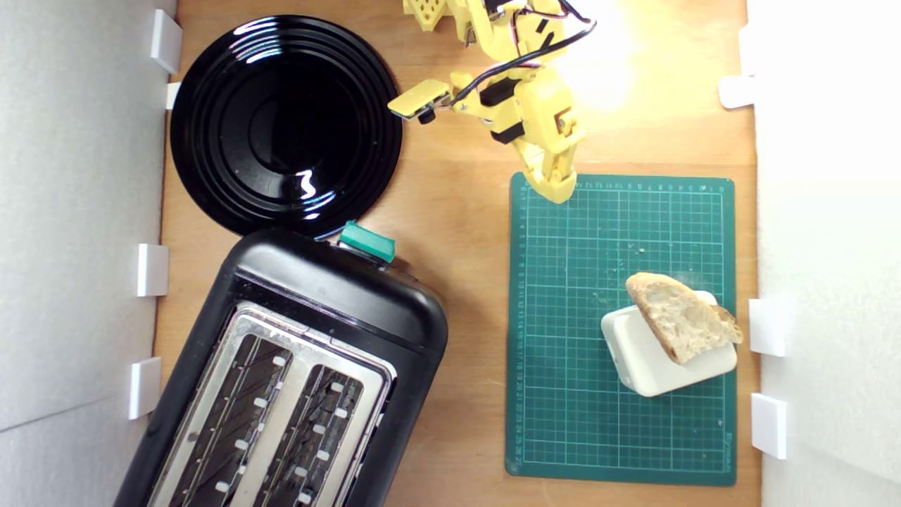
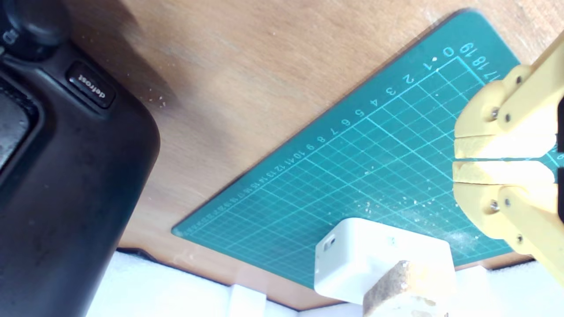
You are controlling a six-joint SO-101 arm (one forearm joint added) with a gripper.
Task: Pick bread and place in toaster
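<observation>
The bread (image 1: pixel 681 318), a half-oval slice with pale holey crumb and brown crust, leans on a cream plastic box (image 1: pixel 651 359) at the exterior view's right, on the green cutting mat (image 1: pixel 570 338). In the wrist view its crust end (image 2: pixel 403 286) shows against that box (image 2: pixel 370 255). The black toaster (image 1: pixel 295 380) with silver top, two slots and a teal lever knob (image 1: pixel 367 241) lies at the lower left. My yellow gripper (image 1: pixel 556 190) hovers over the mat's far corner, well away from the bread. Its fingers (image 2: pixel 493 174) press together, shut, with nothing between them.
A round glossy black plate (image 1: pixel 285 123) sits beyond the toaster. White foam walls (image 1: pixel 77 246) with small white brackets (image 1: pixel 767 327) line both sides of the wooden table (image 1: pixel 457 211). The toaster's black side with its defrost button (image 2: pixel 91 90) fills one side of the wrist view.
</observation>
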